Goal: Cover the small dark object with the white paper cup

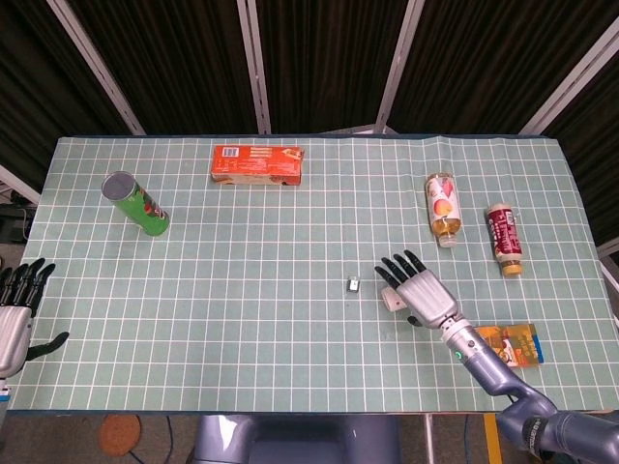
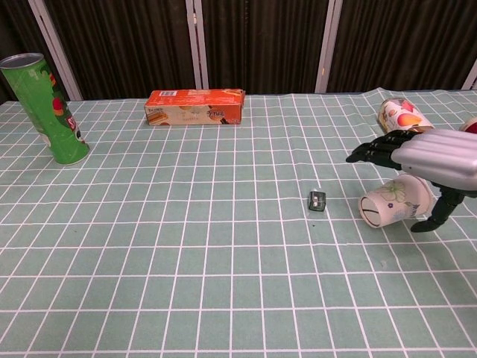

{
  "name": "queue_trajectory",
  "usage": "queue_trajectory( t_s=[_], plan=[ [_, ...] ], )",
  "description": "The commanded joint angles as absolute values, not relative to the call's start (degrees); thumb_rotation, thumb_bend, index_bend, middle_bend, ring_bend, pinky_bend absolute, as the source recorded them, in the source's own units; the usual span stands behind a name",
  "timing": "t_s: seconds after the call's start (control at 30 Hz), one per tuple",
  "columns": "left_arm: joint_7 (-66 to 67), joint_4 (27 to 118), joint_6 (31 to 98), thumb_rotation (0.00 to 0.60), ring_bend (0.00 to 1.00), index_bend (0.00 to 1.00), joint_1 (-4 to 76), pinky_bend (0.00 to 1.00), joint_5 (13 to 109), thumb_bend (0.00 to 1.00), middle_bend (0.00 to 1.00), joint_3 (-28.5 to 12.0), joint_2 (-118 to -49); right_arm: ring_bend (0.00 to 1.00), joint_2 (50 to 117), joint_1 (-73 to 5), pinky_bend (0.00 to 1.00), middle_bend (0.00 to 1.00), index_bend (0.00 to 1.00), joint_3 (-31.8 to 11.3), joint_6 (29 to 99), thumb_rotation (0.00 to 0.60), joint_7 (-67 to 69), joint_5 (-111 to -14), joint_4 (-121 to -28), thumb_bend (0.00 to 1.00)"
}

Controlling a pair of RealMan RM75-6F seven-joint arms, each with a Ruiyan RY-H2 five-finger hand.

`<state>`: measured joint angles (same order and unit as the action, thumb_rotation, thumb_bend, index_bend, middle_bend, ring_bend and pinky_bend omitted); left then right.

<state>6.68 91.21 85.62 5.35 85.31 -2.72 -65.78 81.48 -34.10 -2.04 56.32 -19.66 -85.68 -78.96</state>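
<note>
The small dark object (image 1: 354, 284) (image 2: 317, 201) lies on the green grid cloth near the table's middle. To its right the white paper cup (image 2: 391, 203) (image 1: 392, 301) lies on its side, its base turned toward the object. My right hand (image 2: 432, 153) (image 1: 421, 290) hovers over the cup with its fingers stretched out and spread; the thumb hangs beside the cup's far end. The fingers are off the cup. My left hand (image 1: 14, 314) rests at the table's left edge, fingers apart and holding nothing.
A green chip can (image 1: 135, 203) (image 2: 48, 108) stands at the far left. An orange box (image 1: 257, 163) (image 2: 195, 107) lies at the back. Two bottles (image 1: 442, 208) (image 1: 504, 237) lie at the right, and a snack packet (image 1: 517, 345) sits by my right forearm.
</note>
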Motion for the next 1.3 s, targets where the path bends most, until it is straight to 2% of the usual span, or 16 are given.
queue_trajectory(
  t_s=[0.03, 0.3, 0.73, 0.97, 1.03, 1.17, 1.3],
  plan=[
    [6.7, 91.3, 85.7, 0.6, 0.0, 0.0, 5.3, 0.0, 85.4, 0.0, 0.0, -2.7, -65.7, 0.0, 79.8, -32.6, 0.0, 0.01, 0.02, -0.4, 59.3, 0.6, -39.5, -85.7, -86.6, 0.0],
    [6.6, 91.2, 85.9, 0.6, 0.0, 0.0, 5.2, 0.0, 85.2, 0.0, 0.0, -2.9, -65.6, 0.0, 82.0, -32.5, 0.0, 0.01, 0.02, 1.6, 58.3, 0.6, -57.5, -85.0, -87.9, 0.01],
    [6.6, 91.0, 85.6, 0.6, 0.0, 0.0, 5.4, 0.0, 84.7, 0.0, 0.0, -3.1, -65.7, 0.0, 87.4, -33.5, 0.03, 0.15, 0.05, 0.9, 56.9, 0.6, -66.8, -81.9, -82.0, 0.03],
    [6.6, 90.9, 85.3, 0.6, 0.0, 0.0, 5.5, 0.0, 84.5, 0.0, 0.0, -3.1, -65.7, 0.05, 90.1, -34.1, 0.13, 0.22, 0.12, 1.1, 57.3, 0.6, -67.7, -82.7, -77.2, 0.13],
    [6.6, 90.9, 85.2, 0.6, 0.0, 0.0, 5.5, 0.0, 84.4, 0.0, 0.0, -3.1, -65.7, 0.08, 90.5, -34.1, 0.18, 0.25, 0.15, 1.2, 57.3, 0.6, -67.6, -82.8, -76.3, 0.15],
    [6.6, 90.8, 85.1, 0.6, 0.0, 0.0, 5.6, 0.0, 84.2, 0.0, 0.0, -3.2, -65.7, 0.17, 91.0, -34.8, 0.35, 0.35, 0.25, 2.1, 58.5, 0.6, -67.6, -86.1, -73.9, 0.23],
    [6.6, 90.8, 84.9, 0.6, 0.0, 0.0, 5.6, 0.0, 84.2, 0.0, 0.0, -3.2, -65.7, 0.21, 91.6, -34.9, 0.4, 0.38, 0.28, 2.5, 59.9, 0.6, -65.0, -88.5, -71.9, 0.27]
  ],
)
